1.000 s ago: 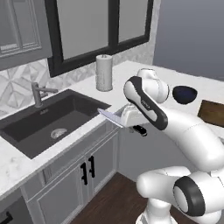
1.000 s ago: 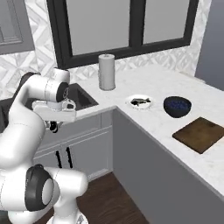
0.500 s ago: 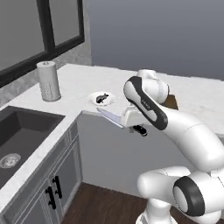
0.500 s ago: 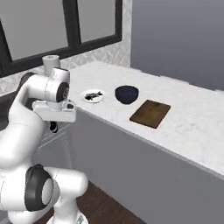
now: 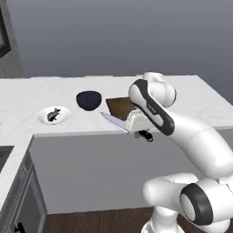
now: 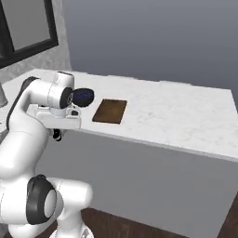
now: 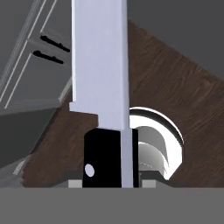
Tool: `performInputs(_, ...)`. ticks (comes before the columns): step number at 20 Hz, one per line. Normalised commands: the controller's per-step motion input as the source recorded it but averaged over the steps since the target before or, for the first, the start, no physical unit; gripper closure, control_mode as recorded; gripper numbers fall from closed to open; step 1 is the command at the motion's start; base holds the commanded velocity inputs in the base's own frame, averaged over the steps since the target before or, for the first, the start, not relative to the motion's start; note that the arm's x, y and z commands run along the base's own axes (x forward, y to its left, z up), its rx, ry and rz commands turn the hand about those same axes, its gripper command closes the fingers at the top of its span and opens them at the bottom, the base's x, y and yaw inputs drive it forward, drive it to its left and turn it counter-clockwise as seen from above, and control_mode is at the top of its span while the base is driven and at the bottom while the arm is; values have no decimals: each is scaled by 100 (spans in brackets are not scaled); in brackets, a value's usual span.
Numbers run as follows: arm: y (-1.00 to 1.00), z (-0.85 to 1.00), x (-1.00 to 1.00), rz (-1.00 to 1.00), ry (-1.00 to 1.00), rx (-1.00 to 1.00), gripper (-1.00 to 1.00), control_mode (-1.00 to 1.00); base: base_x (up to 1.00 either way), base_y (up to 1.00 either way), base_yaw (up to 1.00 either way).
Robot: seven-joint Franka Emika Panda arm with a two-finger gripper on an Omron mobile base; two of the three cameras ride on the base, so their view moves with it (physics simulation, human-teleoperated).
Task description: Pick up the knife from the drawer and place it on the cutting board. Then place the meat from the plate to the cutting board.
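Note:
My gripper (image 5: pixel 135 125) is shut on the knife (image 5: pixel 114 122). It holds the black handle (image 7: pixel 105 162), and the pale blade (image 7: pixel 99 65) points left, level with the counter's front edge. The dark brown cutting board (image 5: pixel 122 106) lies on the counter just behind the hand, and it is right of the hand (image 6: pixel 109 111) in the right base view. The meat (image 5: pixel 54 113) is a small dark lump on the white plate (image 5: pixel 63 117), at the left of the counter.
A dark blue bowl (image 5: pixel 88 99) stands between the plate and the board. The white counter (image 6: pixel 176 116) stretches wide to the right of the board. Below it are a grey cabinet face and a wooden floor (image 7: pixel 175 96). Cabinet fronts with black handles (image 7: pixel 52 43) stand to one side.
The whole picture has swung from the sink and window to the counter with plate, bowl and board, so the base has moved. The knife has stayed in the shut gripper.

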Motion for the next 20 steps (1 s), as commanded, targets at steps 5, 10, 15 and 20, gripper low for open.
performInputs(5,0,0,0,0,0,0,100,100,0,0,-54)
performInputs(10,0,0,0,0,0,0,100,100,4,29,-39)
performInputs(15,0,0,0,0,0,0,100,100,21,61,-20)
performInputs(20,0,0,0,0,0,0,100,100,24,61,-12)
